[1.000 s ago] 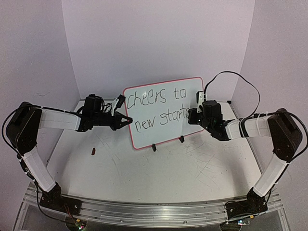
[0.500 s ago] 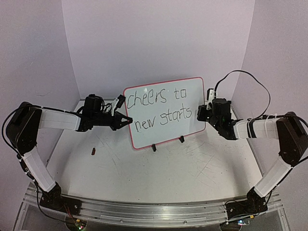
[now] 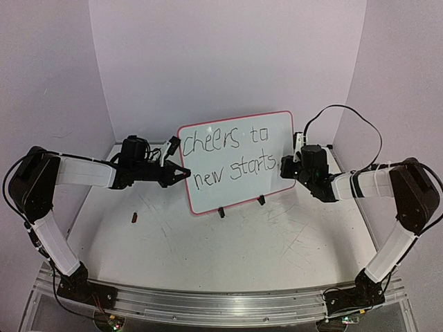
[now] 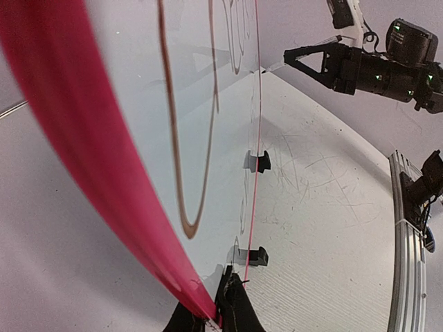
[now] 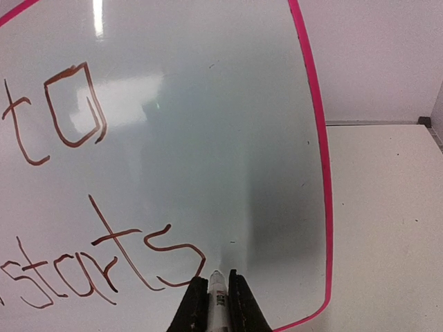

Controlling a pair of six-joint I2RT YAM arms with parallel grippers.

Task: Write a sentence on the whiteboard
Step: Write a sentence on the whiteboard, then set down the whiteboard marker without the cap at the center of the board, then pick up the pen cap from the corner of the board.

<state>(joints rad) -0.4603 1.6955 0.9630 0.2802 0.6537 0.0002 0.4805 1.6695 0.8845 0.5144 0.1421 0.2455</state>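
The whiteboard (image 3: 239, 145) stands tilted on two black clip feet at the table's back middle. Its sentence (image 3: 232, 155) reads "cheers to new starts" in two lines. My left gripper (image 3: 185, 173) is shut on the board's left rim, seen close in the left wrist view (image 4: 223, 315). My right gripper (image 3: 282, 166) is shut on a white marker (image 5: 218, 301). The marker tip is at the board face just right of the last "s" (image 5: 173, 259). The right wrist view shows "to" (image 5: 55, 114) above and the board's pink rim (image 5: 322, 173) at right.
A small dark marker cap (image 3: 134, 217) lies on the table left of the board. The feet (image 4: 257, 161) show in the left wrist view. White walls enclose the back and sides. A metal rail (image 3: 221, 304) runs along the near edge.
My right gripper shifted a little to the right at the board, then came slightly back left to the board face after the last "s". The left arm and board have not moved.
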